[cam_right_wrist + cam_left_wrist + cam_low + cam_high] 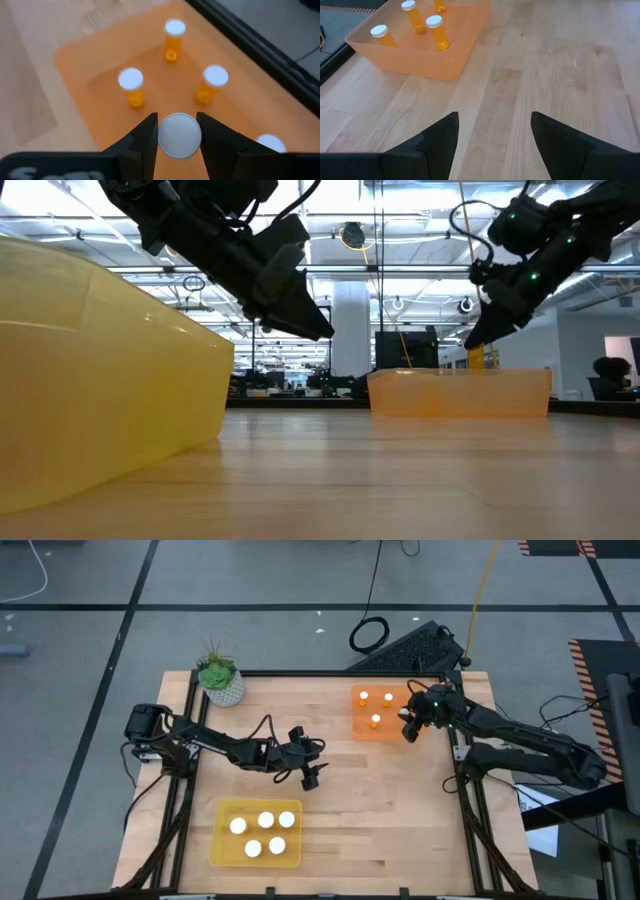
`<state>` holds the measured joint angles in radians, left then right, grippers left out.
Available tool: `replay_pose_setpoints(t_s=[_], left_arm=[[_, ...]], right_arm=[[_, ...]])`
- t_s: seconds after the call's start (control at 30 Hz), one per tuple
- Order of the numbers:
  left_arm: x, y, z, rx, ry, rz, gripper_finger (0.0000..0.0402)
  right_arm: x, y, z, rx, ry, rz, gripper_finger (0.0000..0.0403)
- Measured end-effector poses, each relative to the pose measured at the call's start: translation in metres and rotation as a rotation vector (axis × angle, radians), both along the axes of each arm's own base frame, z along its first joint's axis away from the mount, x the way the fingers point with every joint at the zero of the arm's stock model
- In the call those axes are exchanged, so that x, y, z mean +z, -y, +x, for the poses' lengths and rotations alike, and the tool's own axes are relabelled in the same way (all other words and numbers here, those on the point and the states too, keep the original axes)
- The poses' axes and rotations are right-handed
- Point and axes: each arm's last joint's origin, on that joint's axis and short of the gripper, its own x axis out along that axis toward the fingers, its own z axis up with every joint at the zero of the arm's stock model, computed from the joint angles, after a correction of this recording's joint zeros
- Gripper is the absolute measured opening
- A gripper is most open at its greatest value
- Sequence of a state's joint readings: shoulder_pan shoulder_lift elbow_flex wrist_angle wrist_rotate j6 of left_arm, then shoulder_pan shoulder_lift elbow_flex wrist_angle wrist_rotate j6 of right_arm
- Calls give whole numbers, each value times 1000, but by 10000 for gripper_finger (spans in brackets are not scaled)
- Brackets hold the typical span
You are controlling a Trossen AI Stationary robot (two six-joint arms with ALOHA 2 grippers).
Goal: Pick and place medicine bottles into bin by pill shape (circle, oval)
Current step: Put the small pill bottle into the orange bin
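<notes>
**Capped bottle gripped above the orange tray**

Right gripper (179,136): clenched on a medicine bottle (179,136), white cap pinched between the two dark fingers (145,137), seen from above in the right wrist view. Held over the orange tray (360,728) at its 3 o'clock edge, up at the tabletop's 1 o'clock corner in the high view. In the low view, raised above the tray's rim, clear of it.

Inside that orange tray: three narrower medicine bottles standing upright, white caps up, one (131,86) at the tray's middle, one (173,39) toward the far wall, one (214,82) beside the held bottle. A fifth white cap (267,144) partly hidden behind the right finger, just beside the gripper.

Left gripper (492,135): released, fingers spread wide with nothing between them, hanging over bare wood near the tabletop's (400,800) centre, well apart from both trays.

Yellow tray (222,852): lying at the tabletop's 7 o'clock, holding five medicine bottles (267,821) upright, wide white caps up, grouped toward the tray's middle.

White pot with a green plant (220,678): at the 11 o'clock corner of the tabletop, apart from everything else.
</notes>
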<state>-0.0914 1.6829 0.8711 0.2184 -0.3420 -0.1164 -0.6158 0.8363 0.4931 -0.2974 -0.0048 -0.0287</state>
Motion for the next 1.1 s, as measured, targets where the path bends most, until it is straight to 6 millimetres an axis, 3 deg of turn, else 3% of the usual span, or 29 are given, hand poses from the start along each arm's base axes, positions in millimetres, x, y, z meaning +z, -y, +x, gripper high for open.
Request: replay_pose_setpoints(t_s=[0.57, 1.1], left_arm=[[1, 0, 1, 0, 18, -1, 250], [1, 0, 1, -2, 17, 0, 250]], right_arm=[[-23, 13, 15, -39, -16, 74, 119], [-47, 6, 7, -59, -6, 116, 119]])
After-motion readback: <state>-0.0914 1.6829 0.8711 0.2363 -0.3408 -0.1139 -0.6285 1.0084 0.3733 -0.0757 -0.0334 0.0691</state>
